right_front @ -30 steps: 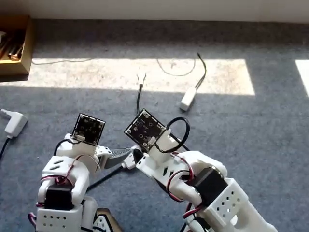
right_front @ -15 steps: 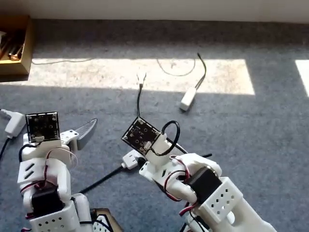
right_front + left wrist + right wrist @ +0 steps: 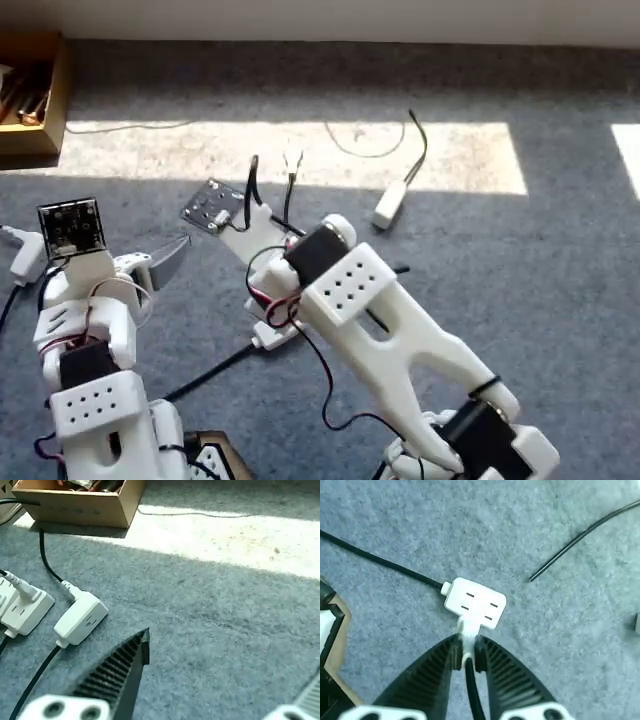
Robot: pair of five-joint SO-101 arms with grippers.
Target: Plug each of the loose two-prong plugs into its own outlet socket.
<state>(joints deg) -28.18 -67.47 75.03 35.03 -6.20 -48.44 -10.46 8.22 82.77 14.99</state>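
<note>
Right end effector (image 3: pixel 465 657) pinches the white plug (image 3: pixel 465 630) at its neck, seemingly to seat it in the socket block (image 3: pixel 476 602); left end effector (image 3: pixel 227 660), spread wide, faces another socket (image 3: pixel 81 618).

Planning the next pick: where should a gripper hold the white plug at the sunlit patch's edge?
Probably from above, pinching the white plug across its long sides, near the end where its black cord leaves. It lies flat on the carpet, long and narrow; prongs too small to see.
</note>
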